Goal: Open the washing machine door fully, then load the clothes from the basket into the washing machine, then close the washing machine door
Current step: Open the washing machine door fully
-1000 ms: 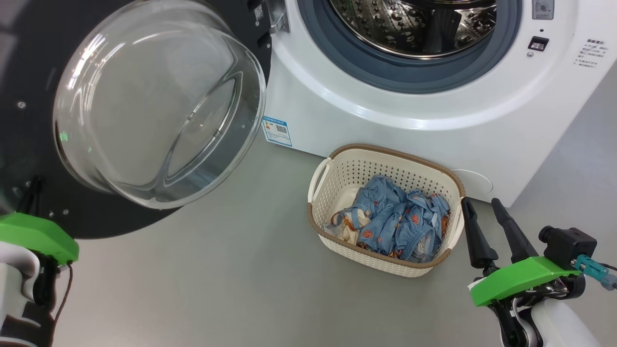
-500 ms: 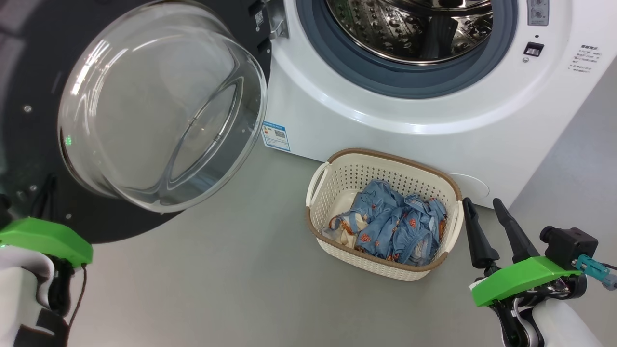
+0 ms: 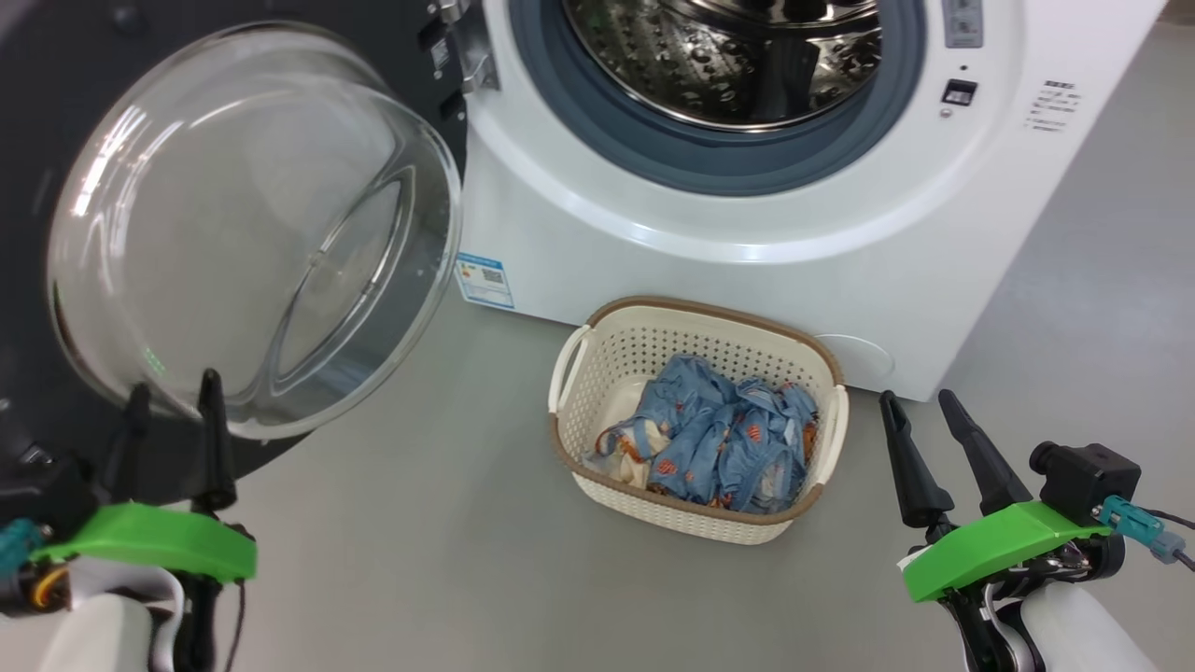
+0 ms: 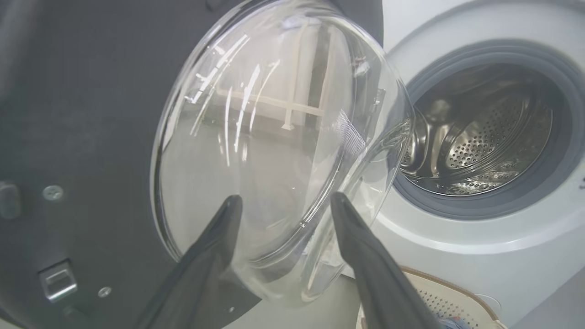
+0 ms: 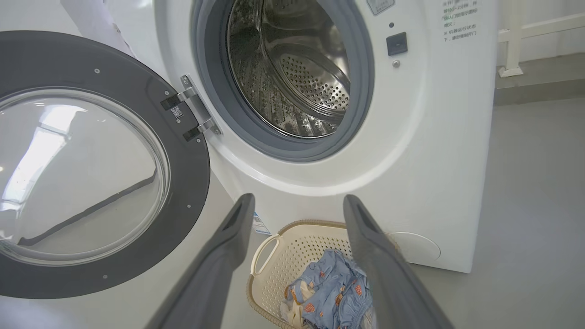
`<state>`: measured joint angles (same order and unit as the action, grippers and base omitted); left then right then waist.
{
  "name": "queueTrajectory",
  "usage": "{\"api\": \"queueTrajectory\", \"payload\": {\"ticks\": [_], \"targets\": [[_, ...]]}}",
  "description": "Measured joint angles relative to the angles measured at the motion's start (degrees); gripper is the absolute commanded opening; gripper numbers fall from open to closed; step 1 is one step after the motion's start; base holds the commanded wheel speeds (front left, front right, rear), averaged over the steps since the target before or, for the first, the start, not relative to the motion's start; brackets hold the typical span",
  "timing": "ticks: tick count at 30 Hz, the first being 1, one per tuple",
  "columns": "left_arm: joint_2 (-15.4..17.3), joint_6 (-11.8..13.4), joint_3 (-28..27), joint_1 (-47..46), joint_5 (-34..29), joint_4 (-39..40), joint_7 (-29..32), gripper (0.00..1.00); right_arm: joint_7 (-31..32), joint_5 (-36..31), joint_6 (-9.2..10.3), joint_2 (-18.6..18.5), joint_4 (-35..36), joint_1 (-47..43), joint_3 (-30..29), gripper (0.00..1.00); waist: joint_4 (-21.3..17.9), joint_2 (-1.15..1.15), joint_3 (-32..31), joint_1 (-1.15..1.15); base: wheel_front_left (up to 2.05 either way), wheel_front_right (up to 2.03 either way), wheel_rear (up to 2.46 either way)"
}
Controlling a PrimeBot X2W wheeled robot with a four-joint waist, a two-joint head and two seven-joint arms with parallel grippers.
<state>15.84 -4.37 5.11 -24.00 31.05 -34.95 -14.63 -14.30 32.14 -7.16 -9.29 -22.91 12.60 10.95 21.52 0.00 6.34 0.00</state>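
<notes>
Now left gripper (image 3: 173, 390), fingers spread and empty, sits just under the wide-open washing machine door (image 3: 252, 233). Clothes (image 3: 719, 439) lie in the basket (image 3: 695, 308), just left of the right gripper (image 3: 917, 401), also spread and empty. Likely loading step: reach down, pinch fabric, lift into drum (image 3: 728, 56).

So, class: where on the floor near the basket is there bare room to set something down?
Bare floor lies between the washing machine door and the basket, and before the basket between the left gripper and right gripper. Crowded: the basket's back, close to the washing machine.
</notes>
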Motion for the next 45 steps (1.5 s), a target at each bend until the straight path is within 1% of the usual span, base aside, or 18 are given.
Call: {"api": "queueTrajectory", "payload": {"ticks": [4,5,8,18,29,31,35,38,45], "targets": [[-1.33,1.00,0.12,3.78,-0.07,5.32,0.00,1.00,0.00,0.08,0.00,-0.09,-0.01,-0.01,0.81,1.00,-1.76,0.00,-0.58,0.00,0.00,0.00,0.00],[-1.53,1.45,0.29,5.36,-0.08,7.68,0.00,1.00,0.00,0.18,0.00,-0.07,-0.01,-0.01,1.67,1.00,-2.69,0.00,-0.92,0.00,0.00,0.00,0.00],[-2.26,1.99,0.78,7.22,-0.15,10.90,0.13,1.00,0.00,0.26,0.00,-0.09,-0.03,-0.01,2.18,1.00,-4.14,0.00,-1.39,0.00,0.00,0.00,0.00],[-3.10,3.94,2.32,12.08,-0.73,18.16,1.34,1.00,0.00,0.45,0.00,-0.20,0.07,-0.01,3.37,1.00,-9.76,0.00,-2.60,0.00,0.00,0.00,0.00],[-4.21,4.95,2.87,13.92,-0.73,20.25,1.32,1.00,0.00,0.09,0.00,-1.55,1.69,0.24,3.52,1.00,-16.61,0.00,-2.74,0.00,0.00,0.00,0.00],[-4.28,5.44,2.86,13.95,-0.73,20.38,1.25,1.00,0.00,0.00,0.00,-1.55,2.04,0.68,3.45,1.00,-17.74,0.00,-2.58,0.00,0.00,0.00,0.00],[-4.42,5.81,2.81,15.07,-0.73,20.92,1.01,1.00,0.00,-0.66,0.00,-1.48,3.97,1.31,2.08,1.00,-19.89,0.00,-2.35,0.00,0.00,0.00,0.00],[-4.86,6.04,2.78,16.01,-0.73,20.92,0.99,1.00,-0.01,-1.66,0.00,-1.38,5.25,1.30,1.33,1.00,-21.22,0.00,-2.28,0.00,0.00,0.00,0.00],[-5.63,5.99,3.12,16.14,-0.73,20.90,0.92,1.00,-0.01,-3.92,0.00,-1.36,5.80,1.12,-0.02,1.00,-22.67,0.00,-2.71,0.00,0.00,0.00,0.00]]}}
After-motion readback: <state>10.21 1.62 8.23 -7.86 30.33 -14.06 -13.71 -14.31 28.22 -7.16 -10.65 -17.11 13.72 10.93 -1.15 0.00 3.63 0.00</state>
